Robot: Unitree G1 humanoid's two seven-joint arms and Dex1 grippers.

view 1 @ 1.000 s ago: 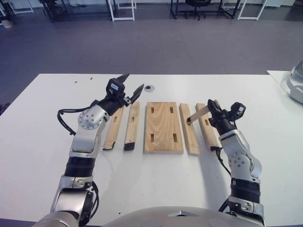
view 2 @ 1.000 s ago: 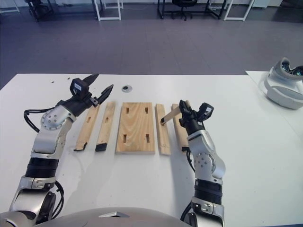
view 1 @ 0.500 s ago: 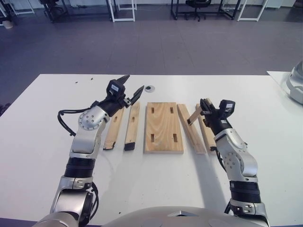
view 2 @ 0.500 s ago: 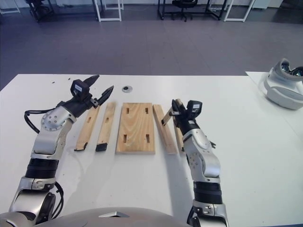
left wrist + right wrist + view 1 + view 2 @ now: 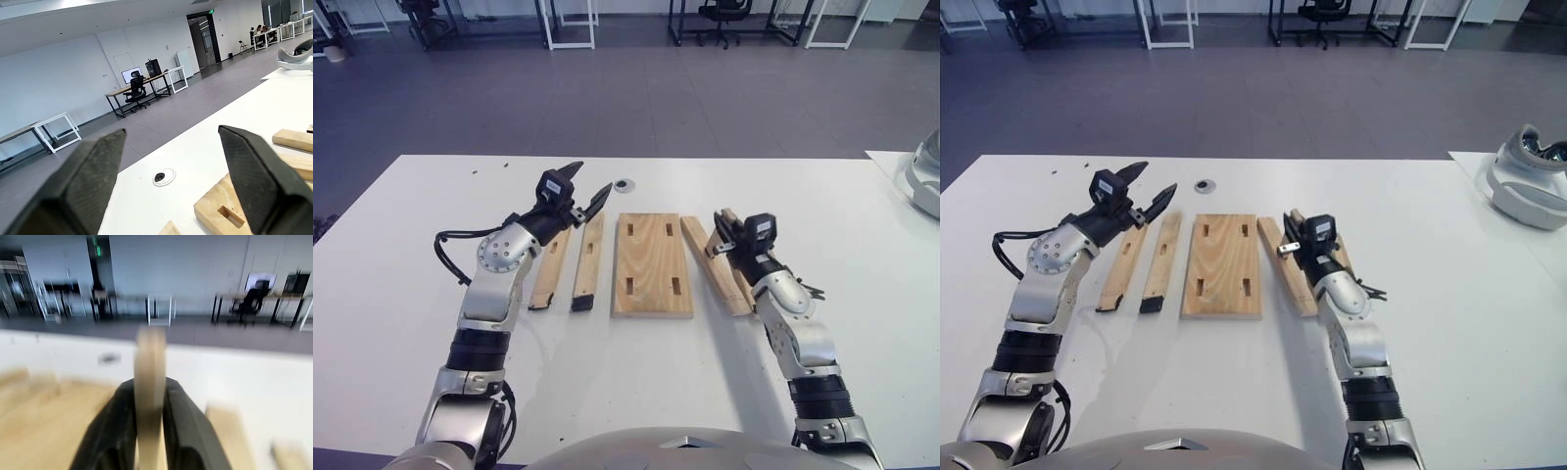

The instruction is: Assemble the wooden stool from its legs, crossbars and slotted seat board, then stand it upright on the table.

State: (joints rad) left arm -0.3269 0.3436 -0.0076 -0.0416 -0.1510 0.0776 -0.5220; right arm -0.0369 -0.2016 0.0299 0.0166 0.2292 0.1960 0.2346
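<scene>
The slotted seat board (image 5: 651, 264) lies flat at the table's middle. Two wooden legs (image 5: 548, 266) (image 5: 588, 258) lie to its left, and two more (image 5: 712, 266) (image 5: 1340, 253) lie skewed to its right. My left gripper (image 5: 589, 179) hovers open above the far ends of the left legs; its fingers (image 5: 254, 171) frame the board's corner (image 5: 225, 213). My right gripper (image 5: 724, 237) hangs just right of the board's far half, shut on a short crossbar (image 5: 1288, 249). That crossbar (image 5: 149, 367) stands between the dark fingers (image 5: 117, 426).
A round cable grommet (image 5: 624, 183) sits in the table beyond the board. A white headset (image 5: 1530, 176) rests on a neighbouring table at the far right. Bare white tabletop (image 5: 636, 382) spreads in front of the parts and on both sides.
My right gripper has carried the crossbar left and down, closer to the seat board. The right-hand legs now lie skewed. The left arm has hardly moved.
</scene>
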